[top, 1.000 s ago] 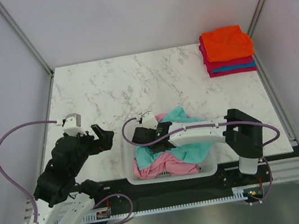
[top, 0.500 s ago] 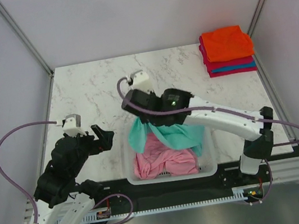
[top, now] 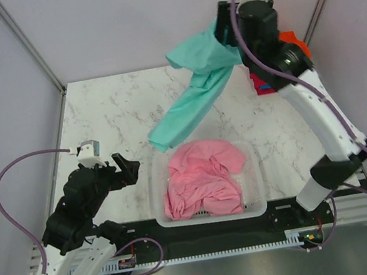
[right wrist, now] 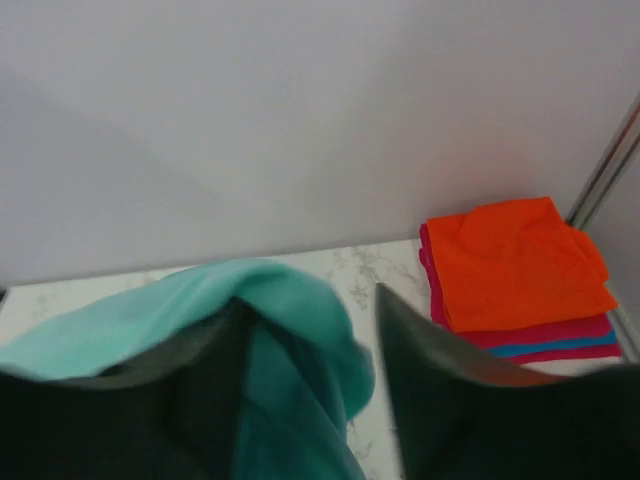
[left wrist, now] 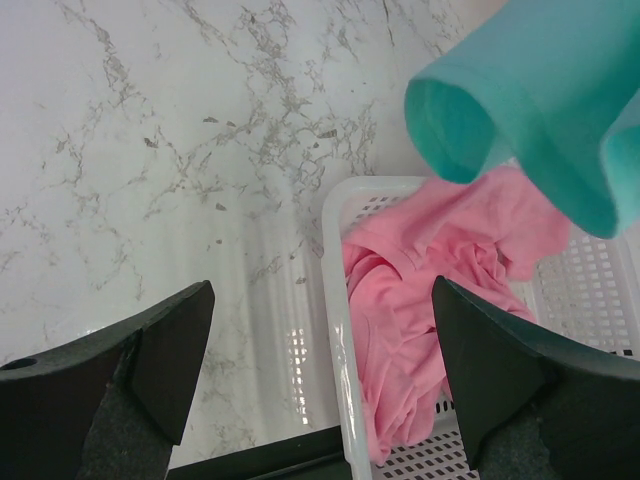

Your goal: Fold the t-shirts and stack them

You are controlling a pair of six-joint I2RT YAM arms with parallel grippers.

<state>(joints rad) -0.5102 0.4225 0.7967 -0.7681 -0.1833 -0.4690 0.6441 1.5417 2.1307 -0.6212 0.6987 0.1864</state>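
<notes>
Hovering low at near left: left gripper [top: 129, 170], arm bent, fingers spread wide with nothing between them, just beside white basket [top: 155, 187]. Inside basket, crumpled pink t-shirt [top: 201, 182]. Above it, teal t-shirt [top: 194, 97] dangling in the air, lower end near basket's far rim, sleeve hanging across left wrist view. High at far right: right gripper [top: 226, 29], arm stretched upward, fingers pinching top of teal t-shirt. Behind that arm, folded stack [right wrist: 515, 265] in far right corner, orange on top, mostly hidden from above. Marble table [top: 110, 114] showing wide at left and far middle.
</notes>
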